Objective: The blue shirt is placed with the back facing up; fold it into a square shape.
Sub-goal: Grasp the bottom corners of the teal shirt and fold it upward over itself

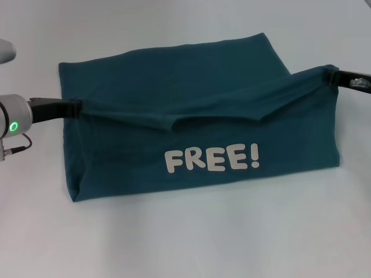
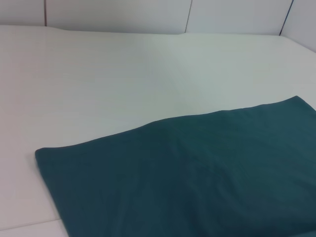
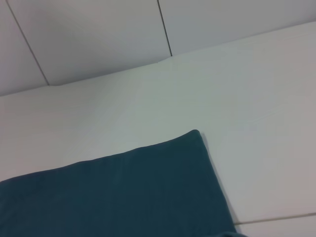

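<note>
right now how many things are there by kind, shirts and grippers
shirts: 1, the blue shirt, printed FREE! in white on its lower part
grippers: 2, the left gripper and the right gripper, each pinching a side edge of the shirt
total: 3

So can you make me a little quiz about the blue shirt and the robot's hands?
1. True or false: the blue shirt has no writing on it.
2. Which hands are pinching the shirt's folded edge? A) only the left hand B) only the right hand C) both
3. Fill in: the edge hanging between the two hands sags in the ____.

Key:
1. False. It shows the white word "FREE!".
2. C. One hand grips each end of the edge, lifted off the white table.
3. Middle.
</note>
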`<move>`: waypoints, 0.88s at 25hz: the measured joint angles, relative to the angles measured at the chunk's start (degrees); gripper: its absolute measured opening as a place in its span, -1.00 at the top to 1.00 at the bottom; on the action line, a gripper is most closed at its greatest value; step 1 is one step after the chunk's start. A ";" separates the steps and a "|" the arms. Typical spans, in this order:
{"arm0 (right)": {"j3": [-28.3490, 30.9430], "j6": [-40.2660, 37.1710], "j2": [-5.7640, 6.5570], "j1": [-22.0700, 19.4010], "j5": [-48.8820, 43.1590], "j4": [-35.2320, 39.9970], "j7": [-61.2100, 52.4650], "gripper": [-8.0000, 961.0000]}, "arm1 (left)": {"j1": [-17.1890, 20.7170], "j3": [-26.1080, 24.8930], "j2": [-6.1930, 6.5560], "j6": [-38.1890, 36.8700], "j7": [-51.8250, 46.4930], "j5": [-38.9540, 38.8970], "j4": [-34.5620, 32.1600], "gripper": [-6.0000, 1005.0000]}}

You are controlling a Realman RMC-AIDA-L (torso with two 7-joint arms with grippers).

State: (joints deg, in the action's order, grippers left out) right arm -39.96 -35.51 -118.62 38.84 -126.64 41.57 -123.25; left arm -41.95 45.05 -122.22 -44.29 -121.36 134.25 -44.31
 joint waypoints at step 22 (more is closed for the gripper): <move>-0.03 0.87 0.04 0.13 1.31 -0.58 -0.01 0.59 | 0.61 0.90 -1.00 4.44 -0.01 0.12 0.24 0.76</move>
State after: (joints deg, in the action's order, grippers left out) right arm -39.99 -34.64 -118.58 38.97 -125.33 40.99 -123.27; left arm -41.34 45.95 -123.22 -39.85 -121.38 134.38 -44.06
